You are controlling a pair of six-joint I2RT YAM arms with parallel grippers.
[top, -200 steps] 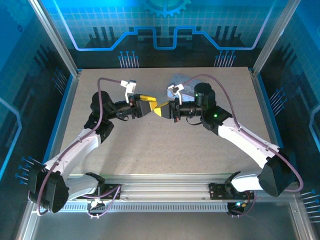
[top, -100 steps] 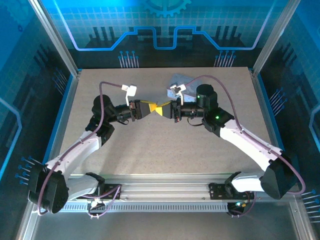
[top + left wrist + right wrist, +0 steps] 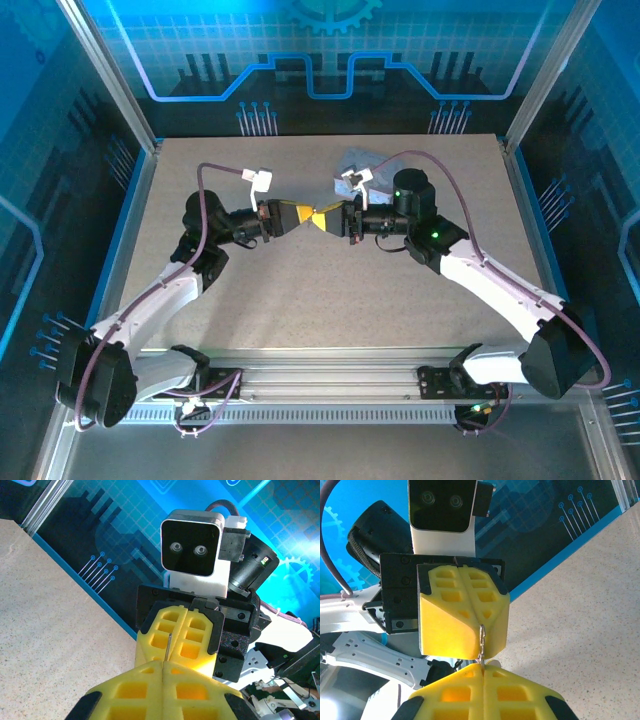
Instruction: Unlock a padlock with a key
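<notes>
My two grippers meet tip to tip above the middle of the table, the left gripper [image 3: 309, 218] coming from the left and the right gripper [image 3: 323, 219] from the right. The key [image 3: 481, 641] is a thin metallic sliver bridging the two sets of yellow tips. In the right wrist view it rises out of my shut right gripper [image 3: 483, 666] into the seam of the left one's shut fingers [image 3: 445, 625]. In the left wrist view the key [image 3: 169, 647] pokes out of my shut left gripper [image 3: 163, 664] against the right one's fingers [image 3: 197, 635]. The padlock is out of view.
A pale silver-blue tin [image 3: 352, 160] lies at the back of the table [image 3: 300, 300] just behind the right wrist. Blue panel walls and metal posts [image 3: 108, 75] close in the table on three sides. Both arms' cables [image 3: 215, 170] arch above them.
The left gripper's fingers have closed from open onto the key's free end. Both wrists barely moved; the right gripper stayed shut.
</notes>
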